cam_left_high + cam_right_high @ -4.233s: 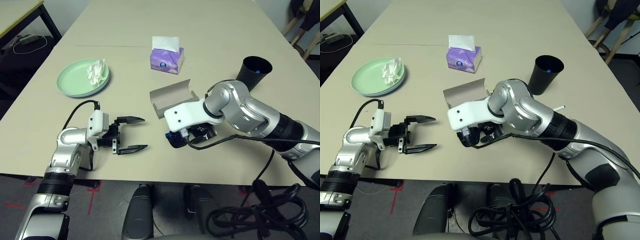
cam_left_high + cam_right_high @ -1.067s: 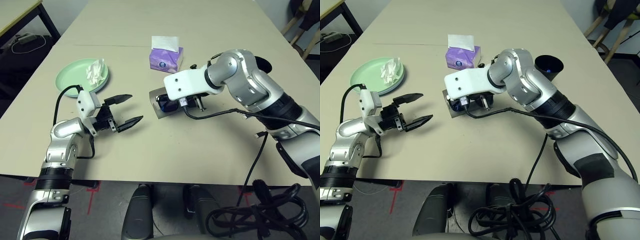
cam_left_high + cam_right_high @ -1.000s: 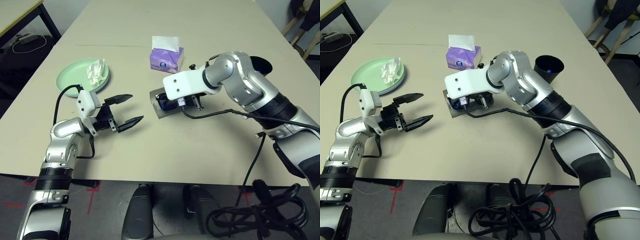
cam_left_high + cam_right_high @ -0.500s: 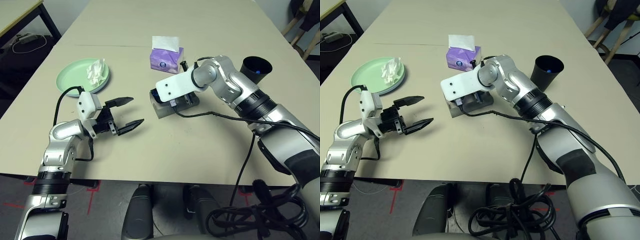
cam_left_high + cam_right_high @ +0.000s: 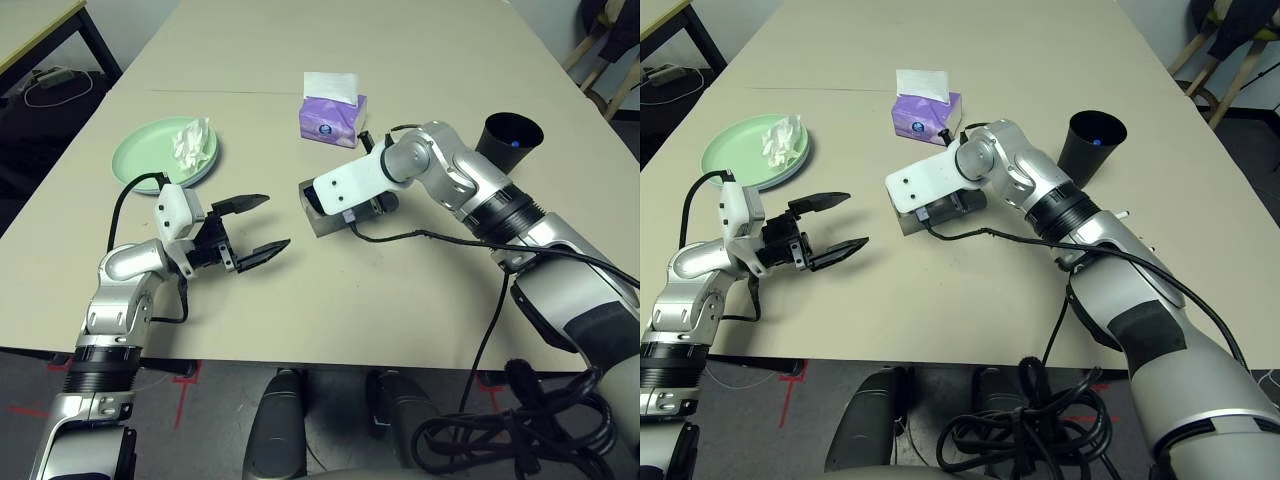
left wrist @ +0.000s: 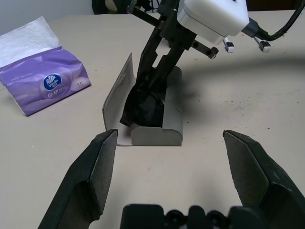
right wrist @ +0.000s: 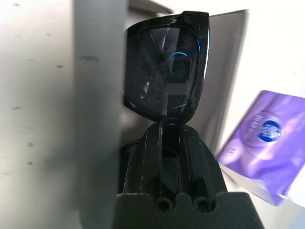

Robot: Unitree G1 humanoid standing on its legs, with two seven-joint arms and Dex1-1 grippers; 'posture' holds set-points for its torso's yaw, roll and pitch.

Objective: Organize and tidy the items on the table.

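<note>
Bare table (image 5: 400, 290) front; tissue box (image 5: 332, 119) behind case (image 6: 157, 129).

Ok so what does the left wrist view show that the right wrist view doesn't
Left wrist view alone: the whole open grey glasses case on the table, the left hand with fingers spread wide, and the right hand reaching into the case. Right wrist view alone: a close look at a sunglasses lens with the right hand shut on the frame. Both share: the black sunglasses and the purple tissue box.

A black-legged side table (image 5: 45, 30) stands left (red marks on dark floor (image 5: 185, 385)).
</note>
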